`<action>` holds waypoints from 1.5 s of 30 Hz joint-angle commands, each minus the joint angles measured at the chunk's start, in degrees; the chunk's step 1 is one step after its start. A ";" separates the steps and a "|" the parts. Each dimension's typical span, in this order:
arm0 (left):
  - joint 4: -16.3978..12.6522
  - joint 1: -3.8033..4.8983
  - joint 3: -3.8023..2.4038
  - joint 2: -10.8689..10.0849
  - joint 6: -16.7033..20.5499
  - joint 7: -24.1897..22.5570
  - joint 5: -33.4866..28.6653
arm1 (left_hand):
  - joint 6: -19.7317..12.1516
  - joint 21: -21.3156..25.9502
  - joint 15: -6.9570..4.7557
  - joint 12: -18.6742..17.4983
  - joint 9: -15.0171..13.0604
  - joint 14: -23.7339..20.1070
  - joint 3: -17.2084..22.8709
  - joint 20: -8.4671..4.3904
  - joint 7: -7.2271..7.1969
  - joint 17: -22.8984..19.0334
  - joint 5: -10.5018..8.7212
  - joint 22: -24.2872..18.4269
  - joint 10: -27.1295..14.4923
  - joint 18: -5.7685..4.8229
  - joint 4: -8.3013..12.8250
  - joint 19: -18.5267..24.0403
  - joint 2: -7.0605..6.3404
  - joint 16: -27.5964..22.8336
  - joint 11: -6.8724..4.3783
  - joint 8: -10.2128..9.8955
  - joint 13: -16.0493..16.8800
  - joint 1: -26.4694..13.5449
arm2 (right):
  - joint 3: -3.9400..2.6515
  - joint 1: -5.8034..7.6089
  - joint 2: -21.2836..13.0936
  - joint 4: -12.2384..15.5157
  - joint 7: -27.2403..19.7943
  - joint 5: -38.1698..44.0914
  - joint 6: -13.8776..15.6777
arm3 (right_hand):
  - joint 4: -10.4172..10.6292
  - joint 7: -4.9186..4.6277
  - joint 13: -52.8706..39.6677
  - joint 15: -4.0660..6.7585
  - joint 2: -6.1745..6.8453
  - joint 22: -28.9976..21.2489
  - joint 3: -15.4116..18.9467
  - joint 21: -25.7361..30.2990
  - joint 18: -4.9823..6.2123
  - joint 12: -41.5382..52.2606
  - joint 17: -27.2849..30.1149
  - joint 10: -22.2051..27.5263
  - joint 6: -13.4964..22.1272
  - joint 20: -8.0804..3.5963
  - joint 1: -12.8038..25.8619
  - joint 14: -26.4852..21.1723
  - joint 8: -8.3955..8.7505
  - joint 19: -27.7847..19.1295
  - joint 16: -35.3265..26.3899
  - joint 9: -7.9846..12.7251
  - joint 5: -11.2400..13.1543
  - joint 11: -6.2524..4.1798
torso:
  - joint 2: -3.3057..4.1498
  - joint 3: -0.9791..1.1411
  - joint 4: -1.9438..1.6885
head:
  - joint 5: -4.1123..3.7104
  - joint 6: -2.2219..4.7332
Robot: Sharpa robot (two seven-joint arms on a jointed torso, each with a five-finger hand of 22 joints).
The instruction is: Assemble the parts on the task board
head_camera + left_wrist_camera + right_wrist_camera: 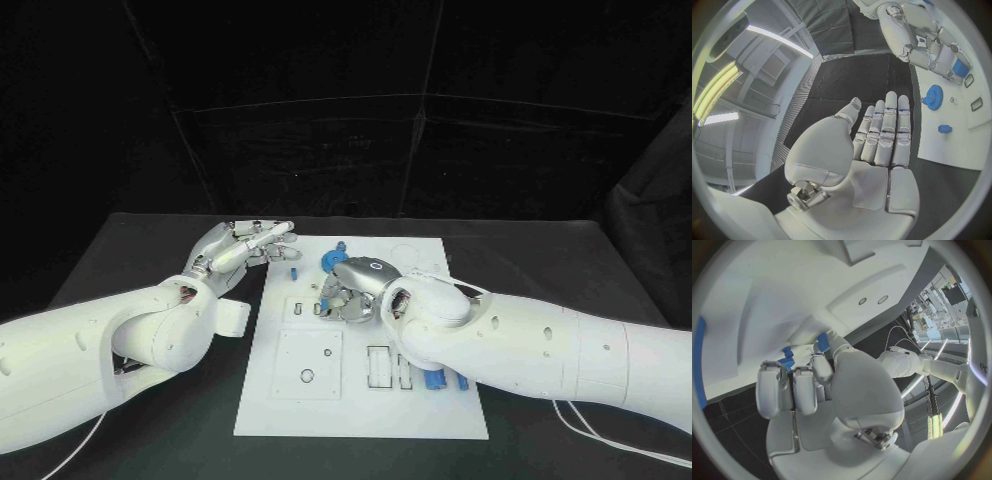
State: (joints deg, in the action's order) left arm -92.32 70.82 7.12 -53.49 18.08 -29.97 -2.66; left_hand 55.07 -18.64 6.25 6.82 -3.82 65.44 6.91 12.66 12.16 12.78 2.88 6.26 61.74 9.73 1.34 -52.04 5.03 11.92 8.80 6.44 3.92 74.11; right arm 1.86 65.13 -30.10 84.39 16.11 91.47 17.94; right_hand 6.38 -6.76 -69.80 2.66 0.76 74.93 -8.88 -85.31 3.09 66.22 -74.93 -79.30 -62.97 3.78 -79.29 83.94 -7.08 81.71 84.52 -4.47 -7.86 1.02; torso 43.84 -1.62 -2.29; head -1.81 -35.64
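While my right robot hand [358, 290] curls down over the middle of the task board [310, 395], it grips a small blue part between its fingers, and I judge it is seating that part. My left robot hand [242, 245] hovers open and empty beside the board's far corner, clear of the blue gear [933, 96] and leaving the right room over the worktop [144, 240].

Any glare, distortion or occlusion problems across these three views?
Head view: the backdrop is dark, the white task board shows clearly, and the right hand covers the parts beneath it. Left wrist view: fisheye bends the board edge, bright ceiling strips glare at the rim, and the open left hand is sharp. Right wrist view: the board is very close, and fingers block the work.
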 commanded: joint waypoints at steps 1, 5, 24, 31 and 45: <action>-0.04 0.10 -0.05 0.06 -0.80 -0.02 -0.05 | 0.38 0.23 -0.23 -0.04 0.05 0.10 0.24 -0.03 0.05 0.05 0.30 -0.04 0.17 0.85 -0.02 -0.41 -0.26 -0.19 0.04 -0.30 -0.01 -0.13 | 0.22 -0.19 -0.24 0.05 2.10 1.58 -2.46 | -0.39 1.01 0.17 0.10 0.21 2.87 0.01 0.38 -0.34 -0.50 -3.25 0.27 -1.24 0.01 -0.37 3.67 -0.01 -0.50 -0.30 0.01 -0.45 -0.02 | 0.01 0.01 -0.04 | -0.05 0.05; -0.05 0.09 -0.05 0.03 -0.81 0.00 -0.05 | 0.38 0.23 -0.23 -0.04 0.05 0.10 0.24 -0.03 0.05 0.05 0.30 -0.04 0.17 0.85 -0.02 -0.41 -0.26 -0.19 0.04 -0.30 -0.01 -0.13 | 0.22 -0.21 -0.39 0.28 2.71 2.08 -2.80 | -0.41 0.99 0.26 0.09 0.31 2.84 0.00 0.40 -0.33 -0.64 -3.18 0.33 -1.24 0.02 -0.30 3.65 0.00 -0.53 -0.35 0.02 -0.63 -0.01 | 0.01 -0.01 -0.03 | -0.05 0.13; -0.04 0.09 -0.05 -0.03 -0.83 0.05 -0.05 | 0.38 0.23 -0.23 -0.04 0.05 0.10 0.24 -0.03 0.05 0.05 0.30 -0.04 0.17 0.85 -0.02 -0.41 -0.26 -0.19 0.04 -0.30 -0.01 -0.13 | 0.22 -0.26 -0.47 0.67 3.68 2.81 -3.04 | 0.04 0.30 2.75 -0.29 2.56 1.68 0.69 1.00 -0.08 -3.94 -2.08 1.92 0.32 0.29 1.80 3.40 1.02 -1.38 -1.04 0.45 -1.10 0.53 | 0.05 0.01 -0.05 | -0.10 -0.03; 0.00 0.09 -0.05 -0.02 -0.86 0.12 -0.05 | 0.38 0.23 -0.23 -0.04 0.05 0.10 0.24 -0.03 0.05 0.05 0.30 -0.04 0.17 0.85 -0.02 -0.41 -0.26 -0.19 0.04 -0.30 -0.01 -0.13 | 0.22 -0.27 -0.31 0.54 3.65 2.82 -2.97 | 0.59 -0.18 4.65 -0.67 3.70 1.22 1.13 1.27 0.02 -6.32 -1.53 3.02 1.64 0.64 3.13 3.29 1.83 -1.70 -1.42 0.60 -1.33 0.96 | 0.02 0.01 -0.02 | -0.03 -0.08; 0.06 0.09 -0.04 0.02 -0.99 0.24 -0.05 | 0.38 0.23 -0.23 -0.04 0.05 0.10 0.24 -0.03 0.05 0.05 0.30 -0.04 0.17 0.85 -0.02 -0.41 -0.26 -0.19 0.04 -0.30 -0.01 -0.13 | 0.22 -0.27 -0.06 0.35 3.83 2.82 -2.27 | 2.00 -0.65 8.36 -1.12 5.12 -0.04 2.26 1.99 0.30 -10.66 -0.62 5.34 3.69 1.11 5.22 3.08 2.78 -2.59 -2.10 0.64 -2.21 1.47 | 0.04 0.04 -0.01 | -0.11 -0.15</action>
State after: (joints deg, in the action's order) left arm -92.21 70.82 7.12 -53.51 17.87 -29.76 -2.71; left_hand 55.07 -18.64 6.25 6.82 -3.82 65.44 6.90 12.66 12.16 12.76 2.88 6.28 61.73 9.72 1.34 -52.03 5.04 11.92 8.80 6.44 3.92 74.11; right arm 1.82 65.08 -30.12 85.01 18.85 94.18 17.11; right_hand 8.30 -7.49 -61.54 1.83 5.71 74.91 -6.66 -83.63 3.10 55.66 -74.91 -74.38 -59.56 4.90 -74.33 83.93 -4.60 79.33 82.78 -3.77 -9.91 2.43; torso 43.87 -1.58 -2.32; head -1.85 -35.78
